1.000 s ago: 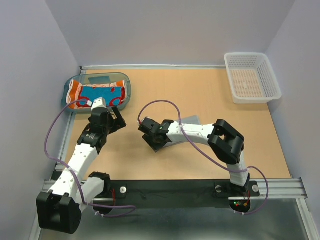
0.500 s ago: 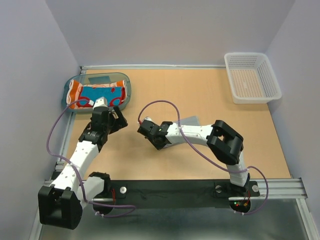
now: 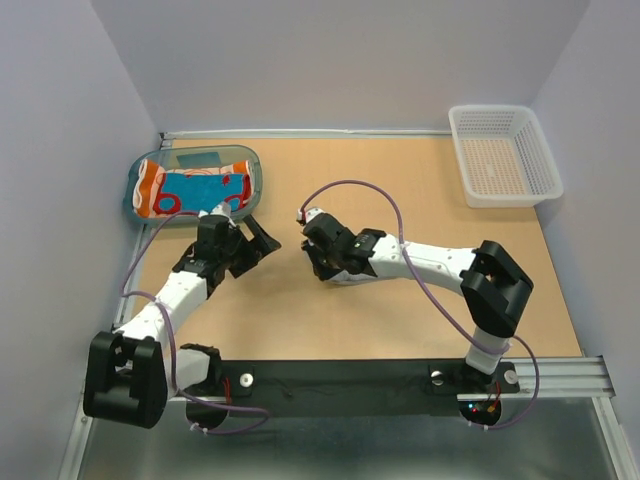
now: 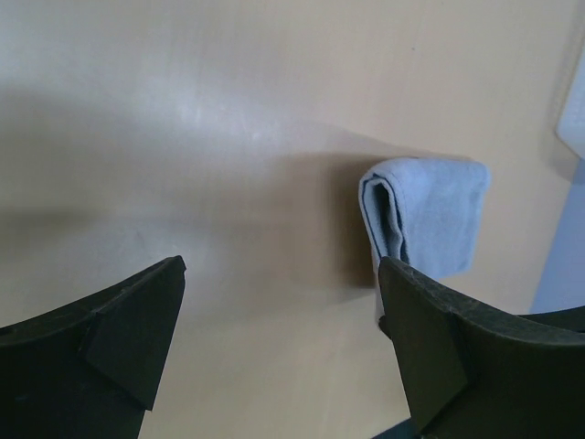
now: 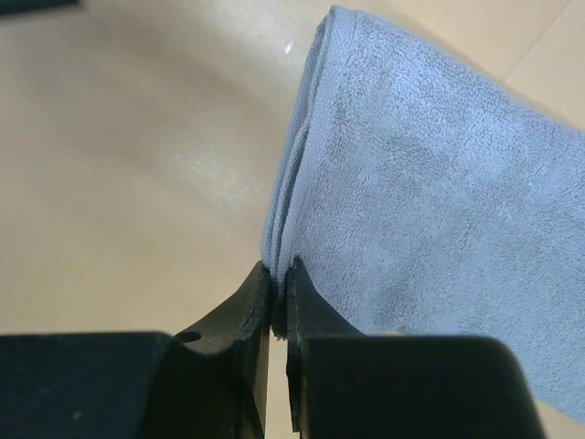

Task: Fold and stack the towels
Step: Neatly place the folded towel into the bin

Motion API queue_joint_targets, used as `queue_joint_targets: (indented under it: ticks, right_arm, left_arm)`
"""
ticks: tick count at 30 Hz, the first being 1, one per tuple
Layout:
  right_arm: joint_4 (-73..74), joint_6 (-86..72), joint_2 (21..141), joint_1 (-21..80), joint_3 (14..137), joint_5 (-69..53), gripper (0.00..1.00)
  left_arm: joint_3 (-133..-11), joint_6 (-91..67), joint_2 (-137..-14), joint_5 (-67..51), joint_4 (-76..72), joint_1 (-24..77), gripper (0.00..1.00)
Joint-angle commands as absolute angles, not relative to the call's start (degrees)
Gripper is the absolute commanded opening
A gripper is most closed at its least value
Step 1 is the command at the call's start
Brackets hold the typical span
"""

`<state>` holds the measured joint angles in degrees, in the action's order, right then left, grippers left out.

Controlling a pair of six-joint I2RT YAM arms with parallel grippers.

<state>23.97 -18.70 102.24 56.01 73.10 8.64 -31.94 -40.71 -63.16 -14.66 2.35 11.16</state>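
Note:
My right gripper (image 5: 279,272) is shut on the edge of a folded light grey towel (image 5: 430,183), which hangs from the jaws just over the table. In the top view the right gripper (image 3: 318,262) is at mid-table and the arm hides most of this towel. My left gripper (image 3: 262,240) is open and empty, a short way left of the right one. In its wrist view the left gripper (image 4: 279,270) faces the grey towel (image 4: 430,215) end-on. An orange towel (image 3: 150,186) and a teal-blue and red towel (image 3: 205,187) lie in the teal tray (image 3: 195,155).
The white mesh basket (image 3: 503,155) stands at the back right corner. The teal tray is at the back left, close to the left wall. Bare tan table (image 3: 400,190) lies between them.
My right arm has swung its elbow to the right and the gripper has shifted back with the grey towel. My left gripper has moved right, away from the tray.

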Motion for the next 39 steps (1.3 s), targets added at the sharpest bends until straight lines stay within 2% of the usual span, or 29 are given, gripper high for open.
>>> queue_joint_targets:
  ticks: [1, 17, 29, 36, 38, 39]
  right_arm:
    - [16.00, -21.44, 100.02, 55.46, 71.37, 5.45, 0.01]
    - [8.01, -25.13, 97.48, 54.49, 66.01, 3.69, 0.01]
    - [3.96, -27.60, 96.77, 54.32, 63.28, 3.16, 0.00]
    - [3.16, -27.60, 96.86, 54.32, 62.58, 2.37, 0.01]
    - [3.08, -27.60, 96.86, 54.32, 62.14, 2.11, 0.01]
    - [3.08, -27.51, 96.77, 54.32, 62.05, 2.02, 0.00]
  left_arm:
    - [-32.08, -47.28, -65.82, -20.30, -5.79, 14.23, 0.99]
    - [-29.98, -59.41, -77.51, -15.48, -19.60, 25.57, 0.98]
    - [-28.65, -62.84, -80.51, -11.69, -24.78, 29.18, 0.85]
    - [-29.71, -62.58, -83.23, -9.76, -25.49, 30.06, 0.69]
    - [-30.06, -61.79, -83.23, -9.06, -25.49, 30.15, 0.57]
    - [-30.15, -61.44, -82.97, -8.88, -25.49, 30.15, 0.45]
